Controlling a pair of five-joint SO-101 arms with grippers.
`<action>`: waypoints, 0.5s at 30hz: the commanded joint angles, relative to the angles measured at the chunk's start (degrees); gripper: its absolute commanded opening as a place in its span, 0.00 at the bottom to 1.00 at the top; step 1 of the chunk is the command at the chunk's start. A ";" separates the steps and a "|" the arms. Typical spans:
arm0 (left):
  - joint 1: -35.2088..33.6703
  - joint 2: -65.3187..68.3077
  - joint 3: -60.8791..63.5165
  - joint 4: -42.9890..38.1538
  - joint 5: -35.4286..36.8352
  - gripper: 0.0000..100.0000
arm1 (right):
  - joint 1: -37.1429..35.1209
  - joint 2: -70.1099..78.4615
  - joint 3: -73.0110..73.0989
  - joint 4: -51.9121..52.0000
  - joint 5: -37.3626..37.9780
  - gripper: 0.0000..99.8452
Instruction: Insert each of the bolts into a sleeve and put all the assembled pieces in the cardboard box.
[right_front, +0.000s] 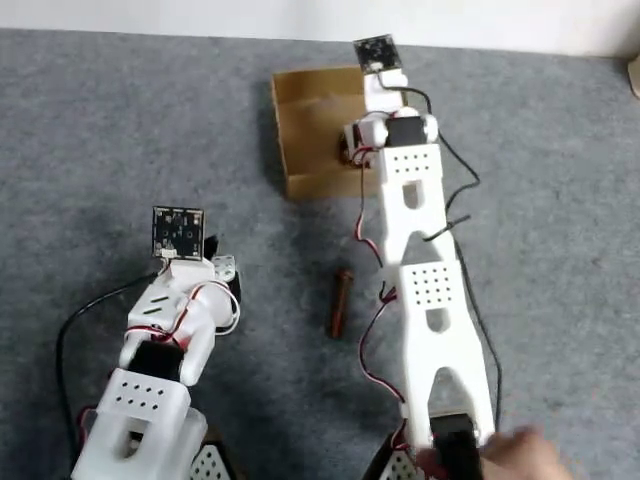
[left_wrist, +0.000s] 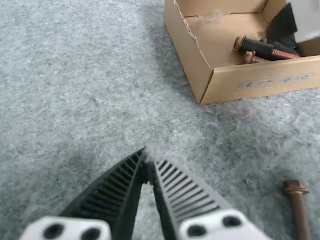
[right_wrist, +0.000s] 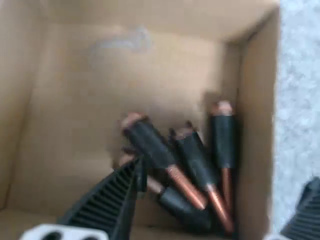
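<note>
The cardboard box (right_front: 300, 185) sits at the far middle of the grey carpet. My right gripper (right_front: 353, 150) hangs over its inside, open, with nothing between the fingers. In the right wrist view the right gripper (right_wrist: 225, 177) is spread wide above several assembled pieces (right_wrist: 192, 160), black sleeves on copper bolts, lying against one wall of the box (right_wrist: 260, 100). A lone copper bolt (right_front: 340, 302) lies on the carpet between the arms. My left gripper (left_wrist: 148, 161) is shut and empty, low over bare carpet, well short of the box (left_wrist: 260, 82) and to one side of the bolt (left_wrist: 298, 207).
Grey carpet covers the whole table. The right arm's white links (right_front: 420, 250) and cables stretch from the near edge to the box, just right of the loose bolt. The left arm (right_front: 165, 340) sits at the near left.
</note>
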 joint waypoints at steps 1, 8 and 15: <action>-0.13 0.31 -2.95 -1.32 -0.44 0.01 | -0.22 -9.27 -5.93 4.26 0.35 0.45; -0.13 0.31 -2.95 -1.32 -0.44 0.01 | -2.68 -25.80 -5.85 18.42 0.35 0.45; -0.13 0.31 -2.95 -1.32 -0.44 0.01 | -4.35 -41.54 -4.79 20.35 -12.75 0.45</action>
